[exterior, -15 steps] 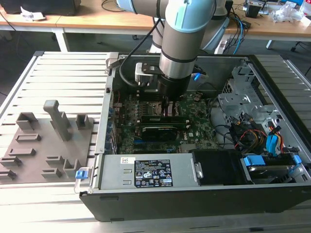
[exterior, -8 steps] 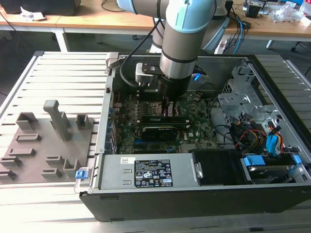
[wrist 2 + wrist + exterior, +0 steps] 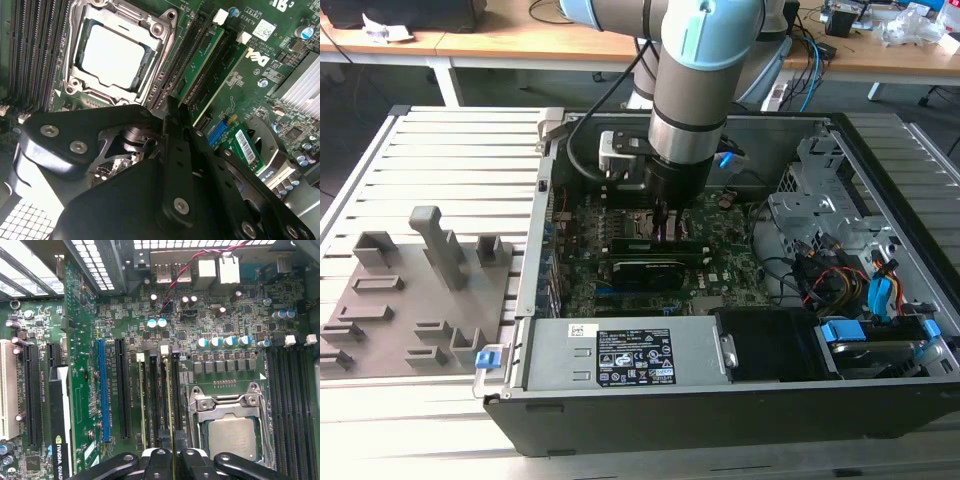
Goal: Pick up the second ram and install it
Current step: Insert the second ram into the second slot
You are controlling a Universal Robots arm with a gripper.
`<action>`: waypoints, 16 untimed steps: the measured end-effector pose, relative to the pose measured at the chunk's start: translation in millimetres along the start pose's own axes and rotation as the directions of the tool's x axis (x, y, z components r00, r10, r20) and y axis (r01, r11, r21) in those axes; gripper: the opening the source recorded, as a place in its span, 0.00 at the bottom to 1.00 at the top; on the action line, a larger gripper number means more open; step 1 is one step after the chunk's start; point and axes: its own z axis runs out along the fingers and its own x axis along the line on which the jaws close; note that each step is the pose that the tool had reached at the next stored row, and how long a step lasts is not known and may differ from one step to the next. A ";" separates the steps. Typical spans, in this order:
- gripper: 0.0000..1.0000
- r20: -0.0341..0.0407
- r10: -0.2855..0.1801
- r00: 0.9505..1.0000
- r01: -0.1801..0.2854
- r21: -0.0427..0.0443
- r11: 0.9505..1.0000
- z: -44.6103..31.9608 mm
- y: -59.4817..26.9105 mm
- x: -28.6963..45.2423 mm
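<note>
Gripper (image 3: pixel 172 460) fingers clamped on second ram (image 3: pixel 169 405), which we see as thin green stick seated edge-on in slot; arm (image 3: pixel 695 90) vertical over motherboard (image 3: pixel 720 265).

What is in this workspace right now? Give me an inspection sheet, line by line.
Surface: ribbed metal table carrying an open computer case.
Job's things: the second ram stands edge-on in a slot of the motherboard, beside the processor socket. Another stick sits in a nearby slot.
Clutter: grey holder blocks on the table, on the exterior view's left of the case.
Grippers: the gripper is low inside the case, over the middle of the second ram. It is shut on the stick.
Cables: coloured wires by the drive cage.
Surroundings: wooden desks behind the table.
</note>
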 end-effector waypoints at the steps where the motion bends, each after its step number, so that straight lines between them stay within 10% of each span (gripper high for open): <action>1: 0.14 0.000 -0.002 1.000 0.002 0.000 1.000 -0.2 0.0 -0.1; 16: 0.21 -0.001 -0.014 1.000 0.014 -0.001 1.000 3.0 -0.2 0.3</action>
